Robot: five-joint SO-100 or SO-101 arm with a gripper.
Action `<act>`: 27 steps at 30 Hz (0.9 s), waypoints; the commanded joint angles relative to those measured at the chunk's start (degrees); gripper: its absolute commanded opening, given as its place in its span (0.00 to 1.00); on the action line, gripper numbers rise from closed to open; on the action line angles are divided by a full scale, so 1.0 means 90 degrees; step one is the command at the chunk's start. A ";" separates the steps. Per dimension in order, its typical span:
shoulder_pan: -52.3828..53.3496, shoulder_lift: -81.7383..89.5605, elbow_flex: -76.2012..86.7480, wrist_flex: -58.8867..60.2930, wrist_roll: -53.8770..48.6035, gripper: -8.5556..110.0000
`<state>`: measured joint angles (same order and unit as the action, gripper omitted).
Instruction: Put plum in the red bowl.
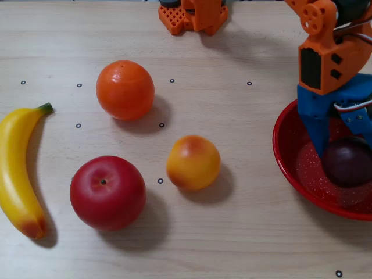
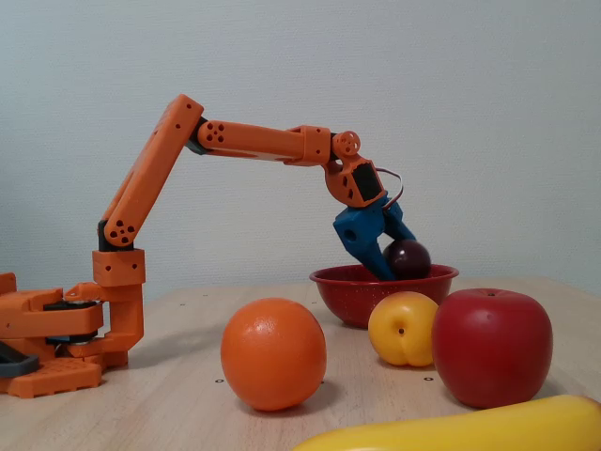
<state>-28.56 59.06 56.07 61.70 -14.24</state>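
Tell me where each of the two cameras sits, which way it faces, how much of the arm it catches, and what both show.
Overhead view: above the table, looking straight down at the fruit; shows the arm's base at the top edge, the wrist and the blue gripper.
Fixed view: low at table height, looking sideways toward the wall; shows the whole orange arm.
Both show the plum held in the red bowl, plus the orange, apple, peach and banana.

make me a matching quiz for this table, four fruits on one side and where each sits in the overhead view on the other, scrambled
Things:
1. plum
2. banana
3. orange
4. apple

Places:
A. far left edge
B. between the blue fingers of the gripper, over the red bowl
C. lower left, beside the banana
D. upper left of the peach-coloured fruit

Pairs: 1-B, 2-A, 3-D, 4-C
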 commanded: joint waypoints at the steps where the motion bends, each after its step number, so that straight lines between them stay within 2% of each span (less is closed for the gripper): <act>1: -0.0205 0.0410 -0.0703 0.0234 -0.0039 0.07; 12: -0.0322 0.0391 -0.0703 0.0674 -0.0352 0.07; 14: -0.0332 0.0420 -0.0703 0.0859 -0.0508 0.14; 16: -0.0332 0.0439 -0.0703 0.1123 -0.0547 0.31; 17: -0.0332 0.0449 -0.0703 0.1221 -0.0557 0.35; 23: -0.0283 0.0518 -0.0713 0.1611 -0.0664 0.47; 27: -0.0264 0.0605 -0.0771 0.1670 -0.0723 0.48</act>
<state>-30.76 59.06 55.46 75.67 -19.51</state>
